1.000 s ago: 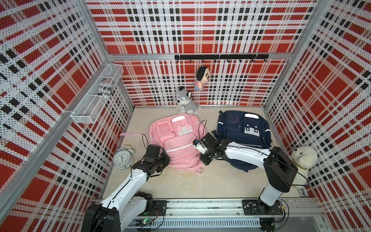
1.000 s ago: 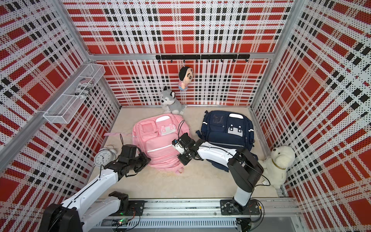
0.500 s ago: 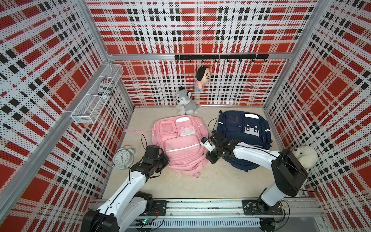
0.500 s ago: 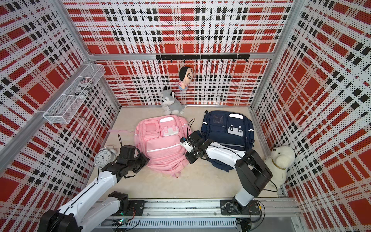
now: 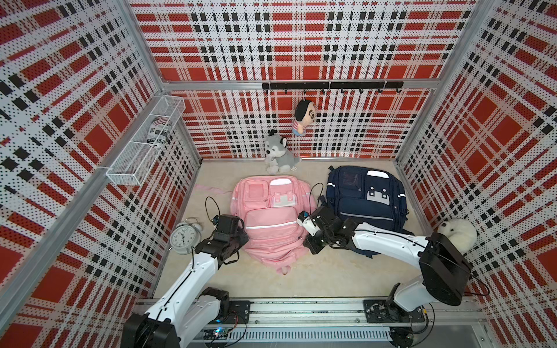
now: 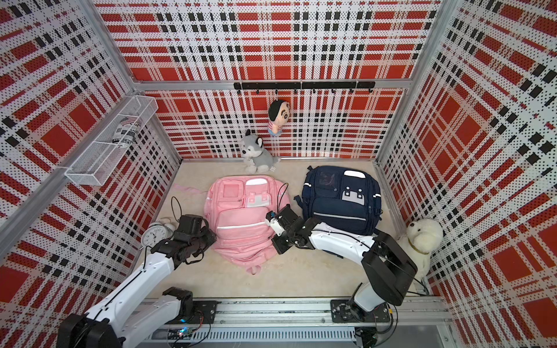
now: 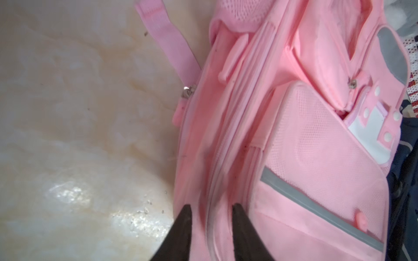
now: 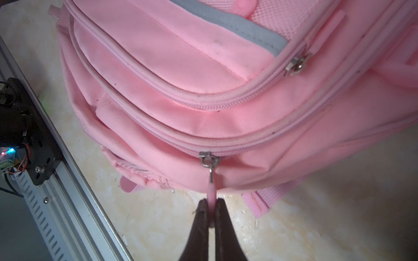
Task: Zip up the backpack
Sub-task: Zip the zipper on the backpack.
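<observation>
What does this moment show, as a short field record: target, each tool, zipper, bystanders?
target: pink fabric backpack, lying flat, front pockets up
right tool: right tool shut on the pink zipper pull tab, which hangs from the metal slider
left tool: left tool open, jaws astride the backpack's side seam
zipper progress: cannot tell
nearby: navy backpack, silver alarm clock, grey husky plush, white plush animal

I am seeing pink all over the backpack (image 5: 271,223) and its zipper pull (image 8: 211,192), grey on its stripe (image 8: 237,24), silver on its zipper slider (image 8: 207,159), navy on the other backpack (image 5: 366,208), marbled beige on the floor (image 5: 301,280), red-black-white plaid on the walls (image 5: 301,39), white on my arms (image 5: 388,244).
</observation>
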Controlling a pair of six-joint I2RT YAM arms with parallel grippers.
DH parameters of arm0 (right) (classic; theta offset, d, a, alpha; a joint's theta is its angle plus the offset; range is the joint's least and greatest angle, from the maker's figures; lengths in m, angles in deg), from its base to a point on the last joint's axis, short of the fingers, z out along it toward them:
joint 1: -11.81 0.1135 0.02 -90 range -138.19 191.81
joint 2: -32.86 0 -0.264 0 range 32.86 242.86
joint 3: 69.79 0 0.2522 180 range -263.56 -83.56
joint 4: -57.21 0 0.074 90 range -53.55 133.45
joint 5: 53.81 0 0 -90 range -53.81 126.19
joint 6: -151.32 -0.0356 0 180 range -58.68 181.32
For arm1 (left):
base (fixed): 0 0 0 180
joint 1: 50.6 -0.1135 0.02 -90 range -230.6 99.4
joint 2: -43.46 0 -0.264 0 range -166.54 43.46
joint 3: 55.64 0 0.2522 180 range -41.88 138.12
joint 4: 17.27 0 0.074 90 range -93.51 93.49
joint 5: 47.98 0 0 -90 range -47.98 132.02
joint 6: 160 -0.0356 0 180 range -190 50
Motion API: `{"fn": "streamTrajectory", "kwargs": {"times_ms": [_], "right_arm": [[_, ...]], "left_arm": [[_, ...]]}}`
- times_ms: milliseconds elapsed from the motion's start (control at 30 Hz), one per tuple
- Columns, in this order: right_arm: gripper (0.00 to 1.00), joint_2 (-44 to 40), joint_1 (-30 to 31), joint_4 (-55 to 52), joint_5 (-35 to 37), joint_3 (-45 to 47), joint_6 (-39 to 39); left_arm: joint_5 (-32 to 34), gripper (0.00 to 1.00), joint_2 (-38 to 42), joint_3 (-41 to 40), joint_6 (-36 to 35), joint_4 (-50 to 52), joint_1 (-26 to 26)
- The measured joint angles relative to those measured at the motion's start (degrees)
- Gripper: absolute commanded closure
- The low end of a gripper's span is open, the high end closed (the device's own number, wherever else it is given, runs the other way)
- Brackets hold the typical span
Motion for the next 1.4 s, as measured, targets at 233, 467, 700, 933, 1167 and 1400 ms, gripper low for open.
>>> {"fn": "streamTrajectory", "kwargs": {"times_ms": [233, 467, 700, 933, 1167, 1400], "right_arm": [[1.0, 0.0, 0.8, 0.1, 0.3, 0.0, -2.6], [1.0, 0.5, 2.3, 0.7, 2.3, 0.0, -4.3], [1.0, 0.7, 2.8, 1.2, 4.0, 0.0, -5.1], [1.0, 0.9, 3.0, 2.4, 4.6, 0.6, -5.4], [1.0, 0.9, 3.0, 3.1, 4.4, 0.9, -5.4], [1.0, 0.9, 3.0, 4.4, 4.1, 2.0, -5.3]], "left_arm": [[0.2, 0.52, 3.5, 3.2, 4.6, 1.9, 11.0], [0.8, 0.47, -0.9, 3.7, 15.4, -0.3, 27.7], [2.3, 0.43, -4.9, 3.7, 22.8, -4.4, 34.9], [5.2, 0.4, -4.0, 2.8, 29.1, -6.5, 37.8], [6.7, 0.37, -4.3, -0.8, 33.3, -11.3, 37.6], [6.4, 0.33, -10.1, -1.7, 34.6, -17.2, 37.0]]}}
